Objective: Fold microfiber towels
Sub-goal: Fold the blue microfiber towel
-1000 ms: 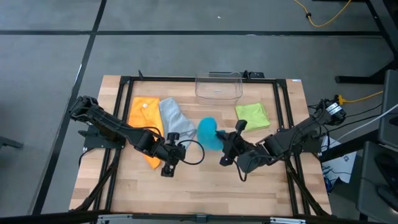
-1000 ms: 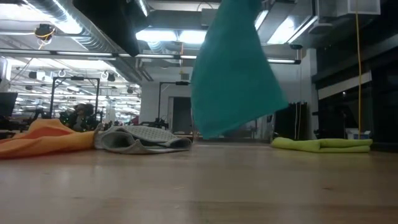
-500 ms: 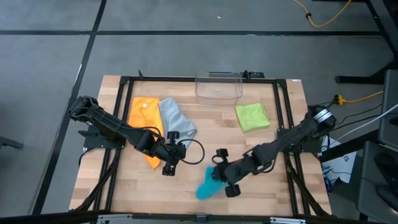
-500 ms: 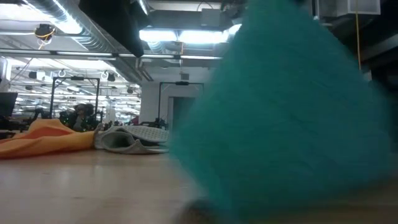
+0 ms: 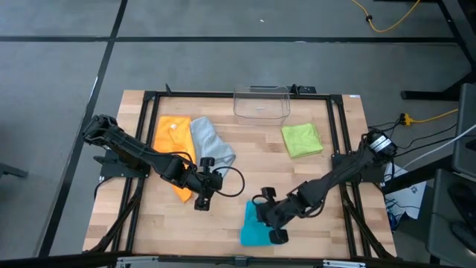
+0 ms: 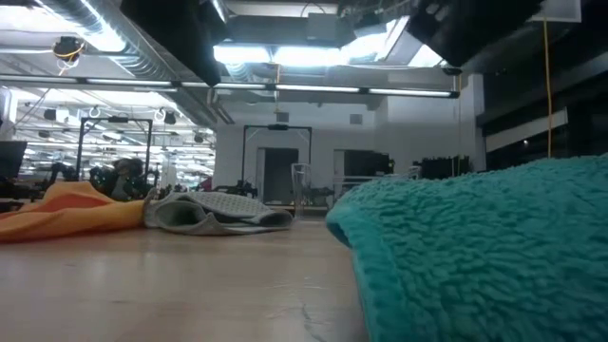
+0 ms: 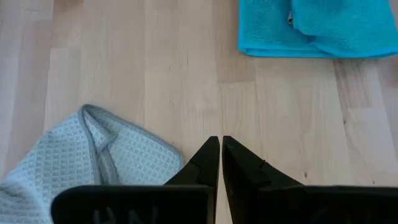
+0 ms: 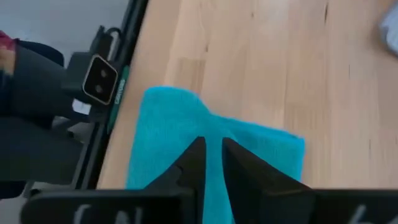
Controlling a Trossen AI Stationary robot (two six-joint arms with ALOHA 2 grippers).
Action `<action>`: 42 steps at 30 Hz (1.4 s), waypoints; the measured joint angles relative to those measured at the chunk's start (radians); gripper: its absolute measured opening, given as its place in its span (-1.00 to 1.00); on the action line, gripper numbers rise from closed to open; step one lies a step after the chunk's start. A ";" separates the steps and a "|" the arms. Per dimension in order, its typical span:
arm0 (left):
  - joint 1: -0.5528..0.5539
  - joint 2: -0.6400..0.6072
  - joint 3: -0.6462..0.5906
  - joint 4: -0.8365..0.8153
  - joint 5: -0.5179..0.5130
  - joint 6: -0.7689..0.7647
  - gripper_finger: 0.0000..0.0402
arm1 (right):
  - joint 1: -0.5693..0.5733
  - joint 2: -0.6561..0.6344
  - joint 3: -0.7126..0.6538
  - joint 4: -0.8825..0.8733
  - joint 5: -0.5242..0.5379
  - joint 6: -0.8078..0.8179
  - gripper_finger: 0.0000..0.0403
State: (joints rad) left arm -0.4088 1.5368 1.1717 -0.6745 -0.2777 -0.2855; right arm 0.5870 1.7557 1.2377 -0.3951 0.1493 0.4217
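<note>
Two arms low | right tool [image 5: 272,221] slightly parted over teal towel [image 5: 251,227] | left tool [image 5: 202,195] closed, empty

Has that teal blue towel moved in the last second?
Yes. The teal blue microfiber towel went from near the clear plastic bin down to the table's near edge.

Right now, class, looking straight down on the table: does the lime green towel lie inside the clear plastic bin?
No. The lime green towel lies folded on the bare wooden table, just outside the clear plastic bin.
</note>
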 joint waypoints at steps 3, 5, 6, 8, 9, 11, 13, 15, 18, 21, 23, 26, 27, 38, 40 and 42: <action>0.000 0.000 0.000 0.005 0.000 0.000 -0.93 | 0.020 0.016 0.000 -0.057 0.050 0.064 -0.73; 0.000 0.000 0.000 0.009 -0.001 0.005 -0.93 | 0.030 0.034 0.000 -0.120 0.125 0.119 -0.73; 0.000 0.000 0.000 0.014 -0.001 0.006 -0.93 | 0.033 0.042 0.000 -0.138 0.161 0.145 -0.73; 0.000 0.000 0.000 0.021 -0.001 0.007 -0.93 | 0.034 0.057 0.000 -0.171 0.203 0.189 -0.73; 0.000 0.000 0.000 0.024 -0.001 0.007 -0.93 | 0.034 0.067 0.000 -0.186 0.205 0.203 -0.74; 0.000 0.000 0.000 0.029 -0.002 0.007 -0.93 | 0.026 0.087 0.000 -0.194 0.191 0.223 -0.75; 0.000 0.000 0.000 0.036 -0.002 0.007 -0.93 | 0.011 0.102 0.000 -0.193 0.154 0.235 -0.77; 0.000 0.000 -0.001 0.036 -0.002 0.007 -0.93 | -0.012 0.118 0.000 -0.183 0.078 0.237 -0.80; 0.000 0.000 -0.001 0.036 -0.002 0.007 -0.93 | -0.043 0.141 0.000 -0.152 -0.008 0.205 -0.85; 0.000 0.000 -0.003 0.039 -0.002 0.008 -0.93 | -0.078 0.164 0.000 -0.134 -0.053 0.173 -0.90; 0.000 0.000 -0.011 0.046 -0.003 0.008 -0.93 | -0.105 0.188 0.000 -0.150 -0.064 0.173 -0.94; 0.000 0.000 -0.034 0.045 -0.002 0.008 -0.93 | -0.148 0.214 0.001 -0.161 -0.121 0.159 -0.97; 0.000 0.000 -0.043 0.043 -0.002 0.008 -0.93 | -0.159 0.220 0.003 -0.160 -0.121 0.150 -0.98; 0.001 0.000 -0.080 0.052 -0.002 0.007 -0.93 | -0.327 0.225 0.002 -0.189 0.073 0.014 -0.97; 0.001 0.000 -0.080 0.059 -0.002 0.007 -0.93 | -0.364 0.228 0.000 -0.195 0.140 -0.023 -0.98; 0.001 0.000 -0.080 0.062 -0.002 0.007 -0.93 | -0.398 0.231 -0.001 -0.198 0.189 -0.053 -0.97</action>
State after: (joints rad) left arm -0.4080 1.5368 1.0920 -0.6130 -0.2802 -0.2783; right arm 0.1891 1.9864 1.2369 -0.5929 0.3382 0.3690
